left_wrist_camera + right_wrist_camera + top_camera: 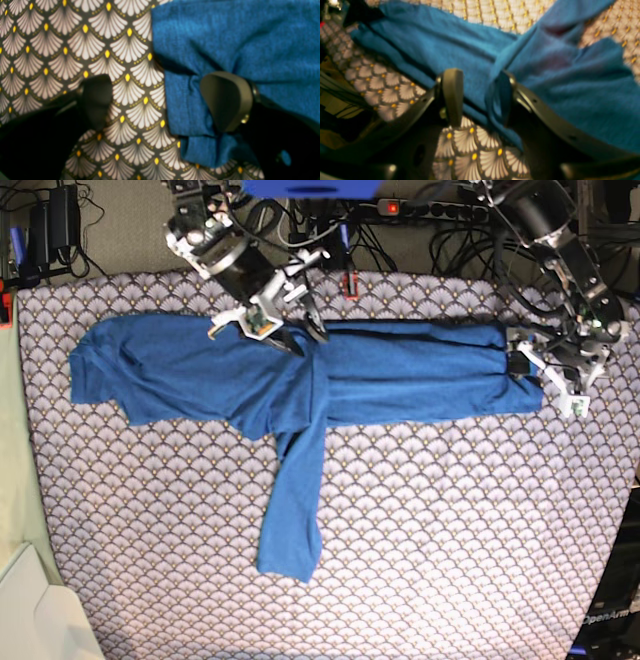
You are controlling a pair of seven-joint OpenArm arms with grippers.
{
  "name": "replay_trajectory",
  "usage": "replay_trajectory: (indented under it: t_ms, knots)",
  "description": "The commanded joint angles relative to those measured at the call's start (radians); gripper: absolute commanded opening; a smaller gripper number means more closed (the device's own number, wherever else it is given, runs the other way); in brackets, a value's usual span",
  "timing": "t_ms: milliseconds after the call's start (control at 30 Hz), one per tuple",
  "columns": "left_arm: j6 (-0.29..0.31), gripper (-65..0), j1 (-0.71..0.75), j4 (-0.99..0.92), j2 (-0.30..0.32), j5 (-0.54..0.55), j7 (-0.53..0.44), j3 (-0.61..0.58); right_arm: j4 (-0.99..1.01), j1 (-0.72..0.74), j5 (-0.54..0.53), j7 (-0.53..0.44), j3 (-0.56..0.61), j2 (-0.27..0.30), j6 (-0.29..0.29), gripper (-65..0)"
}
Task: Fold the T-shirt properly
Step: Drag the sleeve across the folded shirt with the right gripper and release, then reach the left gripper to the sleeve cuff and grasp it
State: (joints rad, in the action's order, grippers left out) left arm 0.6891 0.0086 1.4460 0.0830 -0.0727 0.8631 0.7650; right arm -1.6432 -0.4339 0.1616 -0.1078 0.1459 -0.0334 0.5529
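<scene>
Looking down on a bench (450,530) draped in a scallop-patterned cloth, with cables lying beyond its far edge.

Nearest, finding one sleeve (290,510) trailing down toward the near edge, not yet folded in. Beyond it, seeing the T-shirt (400,385) stretching side to side across the far half as a long band, already doubled along its length by the look of it.

At the band's end, noting the left claw (160,100) spread wide and straddling the shirt's edge, one finger over bare cloth, the other over blue knit. Risking here: closing too low and pinching the bench cloth with the shirt, dragging both.

Farthest, at the band's upper edge, noting the right claw (477,97) standing parted, pinching nothing, yet with a loop of hem seeming to hang round one finger. Risking here: lifting away with that loop caught, pulling the fold open and skewing the band. Also judging the soft knit likely to be slipping or bunching if one claw moves while the other is lagging.
</scene>
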Motion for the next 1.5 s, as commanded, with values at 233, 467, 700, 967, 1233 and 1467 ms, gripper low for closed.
replay_trajectory:
  t_ms: [233,467,700,967,1233,1467]
  knots:
    - [0.009,-3.6,-0.006,0.078,0.031,-0.022,0.034,0.054,-0.064,-0.019,-0.015,-0.028,-0.007,0.019,0.005,-39.4]
    - [0.009,-3.6,-0.071,0.204,0.07,-0.022,0.04,0.058,-0.064,-0.055,-0.015,-0.033,-0.007,0.04,0.005,-39.5]
    - [0.009,-3.6,-0.17,0.22,0.06,-0.02,0.041,0.032,-0.125,-0.099,-0.015,-0.028,-0.036,0.042,0.005,-39.4]
    - [0.009,-3.6,-0.381,0.186,-0.079,0.043,0.031,-0.244,-0.208,-0.162,-0.015,-0.026,-0.125,0.04,0.005,-39.1]
    - [0.009,-3.4,-0.622,-0.222,-0.24,0.041,-0.161,-0.571,-0.208,-0.17,-0.015,-0.026,-0.207,0.034,0.005,-39.1]
    - [-0.253,-3.4,-0.839,-0.891,-0.24,0.118,-0.609,-0.879,-0.219,-0.182,-0.015,-0.025,-0.211,0.031,0.002,-39.4]
